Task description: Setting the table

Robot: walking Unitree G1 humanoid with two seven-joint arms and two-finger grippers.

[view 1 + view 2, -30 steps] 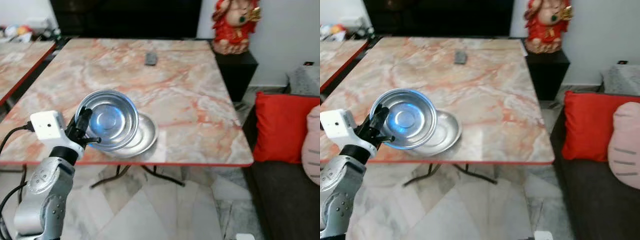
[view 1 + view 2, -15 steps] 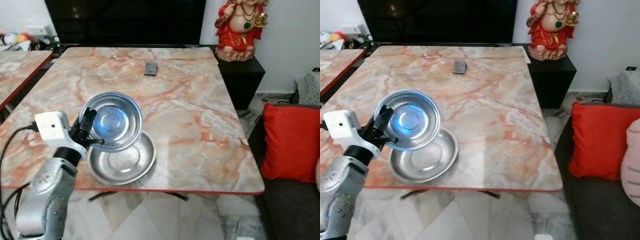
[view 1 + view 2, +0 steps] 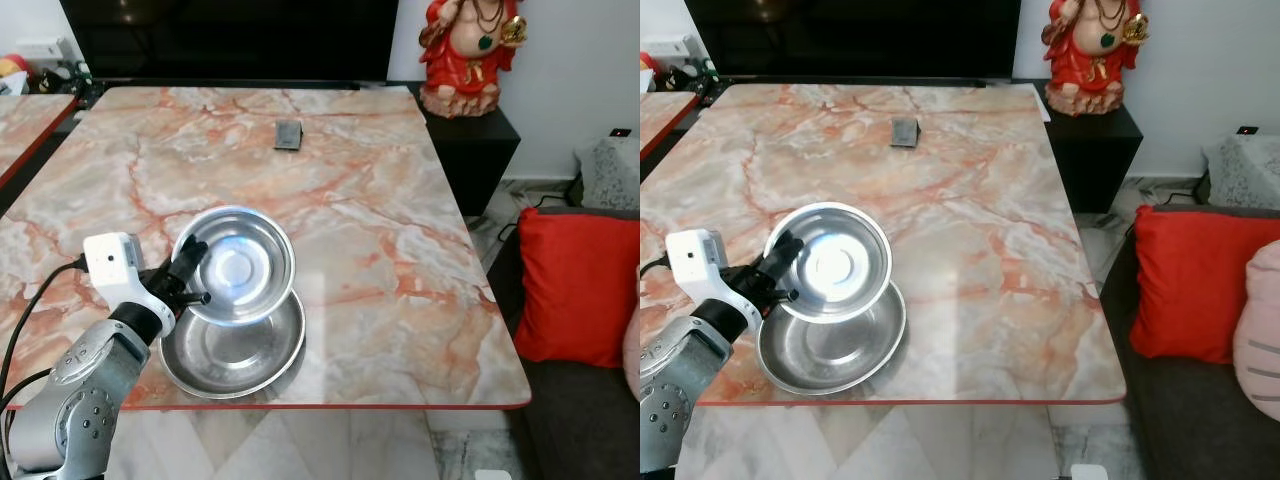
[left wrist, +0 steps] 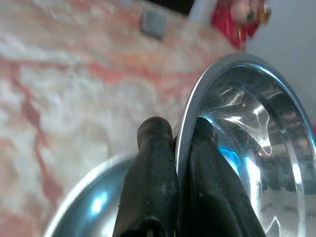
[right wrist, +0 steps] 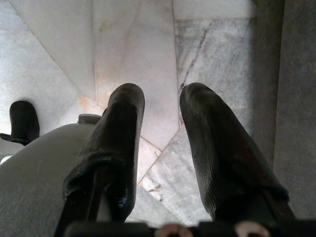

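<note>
progress: nearly done, by the look of it. one steel plate (image 3: 232, 352) lies flat on the marble table (image 3: 380, 230) near its front edge, at about 7 o'clock on the tabletop; the steel bowl (image 3: 238, 263) is not set down yet.
left to do: the bowl needs a resting place, and the table shows no other tableware.
bowl position: held in the air, tilted with its mouth toward the camera, just above the plate's far rim, at 12 o'clock from the plate's middle.
left gripper (image 3: 183, 279): at 9 o'clock of the bowl, its two black fingers (image 4: 154, 182) pinching the bowl's rim, one inside and one outside.
left arm pose: forearm rises from the lower left, wrist bent toward the table, white camera box on top.
right gripper (image 5: 158, 148): hangs idle over the tiled floor, fingers spread, nothing between them.
other things: small dark object (image 3: 288, 134) at 12 o'clock on the table; red figurine (image 3: 470, 50) on a black stand (image 3: 478, 140) past the far right corner; red cushion (image 3: 578, 285) at 3 o'clock.
</note>
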